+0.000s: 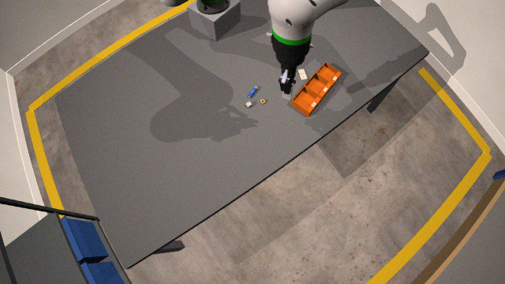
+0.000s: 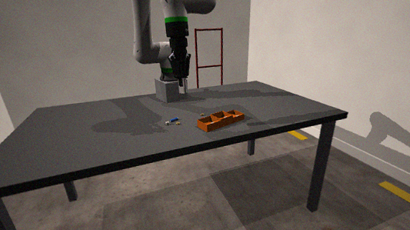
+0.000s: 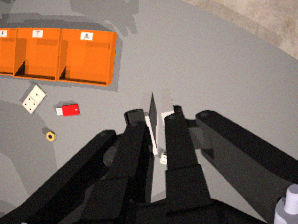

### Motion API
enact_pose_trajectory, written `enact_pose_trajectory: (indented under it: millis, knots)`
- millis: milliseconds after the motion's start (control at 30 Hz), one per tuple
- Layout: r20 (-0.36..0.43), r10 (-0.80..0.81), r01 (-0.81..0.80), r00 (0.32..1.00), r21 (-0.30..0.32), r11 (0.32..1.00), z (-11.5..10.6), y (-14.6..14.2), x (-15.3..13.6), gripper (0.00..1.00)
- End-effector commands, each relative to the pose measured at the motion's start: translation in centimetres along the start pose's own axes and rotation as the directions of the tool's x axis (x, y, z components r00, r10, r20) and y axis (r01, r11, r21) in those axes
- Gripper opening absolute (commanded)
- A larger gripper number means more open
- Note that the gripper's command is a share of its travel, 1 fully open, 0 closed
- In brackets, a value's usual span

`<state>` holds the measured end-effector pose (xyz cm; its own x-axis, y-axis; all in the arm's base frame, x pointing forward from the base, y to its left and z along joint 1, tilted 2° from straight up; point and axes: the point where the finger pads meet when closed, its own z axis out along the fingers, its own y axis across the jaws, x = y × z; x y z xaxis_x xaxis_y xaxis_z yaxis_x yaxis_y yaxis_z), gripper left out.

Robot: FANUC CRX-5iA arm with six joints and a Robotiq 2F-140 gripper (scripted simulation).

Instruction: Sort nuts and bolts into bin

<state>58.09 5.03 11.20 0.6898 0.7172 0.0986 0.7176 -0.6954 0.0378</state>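
Orange bin (image 1: pixel 316 89) on table (image 1: pixel 158 166), pincer (image 3: pixel 160 137) above, nearly closed, holding nothing.

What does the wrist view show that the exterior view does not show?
Only the wrist view shows the white labels on the bin's compartments, a pale card and a small red piece beside the bin. Only the exterior view shows the table's legs, a red frame behind the table and a small blue piece. Both show the orange bin and the shut claw.
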Motion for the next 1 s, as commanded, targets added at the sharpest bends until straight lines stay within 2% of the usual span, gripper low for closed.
enact_pose_trajectory:
  millis: [0, 200, 300, 400, 567, 733, 800, 967]
  knots:
    - [0.008, 0.09, -0.09, 0.996, -0.002, 0.996, -0.1, -2.1, -0.6, 0.05]
    - [0.021, 0.214, -0.214, 0.977, 0.002, 0.977, -0.1, -5.0, -1.8, 0.05]
    - [0.021, 0.214, -0.214, 0.977, 0.002, 0.977, -0.1, -5.0, -1.8, 0.05]
    - [0.033, 0.323, -0.323, 0.946, 0.002, 0.946, 0.0, -7.1, -2.8, 0.05]
    - [0.042, 0.394, -0.395, 0.918, 0.0, 0.919, 0.1, -9.0, -3.9, 0.05]
    - [0.056, 0.506, -0.507, 0.86, -0.007, 0.862, 0.3, -11.5, -5.5, 0.05]
    - [0.061, 0.549, -0.549, 0.834, -0.011, 0.836, 0.4, -12.2, -5.9, 0.05]
    - [0.062, 0.56, -0.56, 0.826, -0.013, 0.828, 0.4, -12.7, -6.3, 0.05]
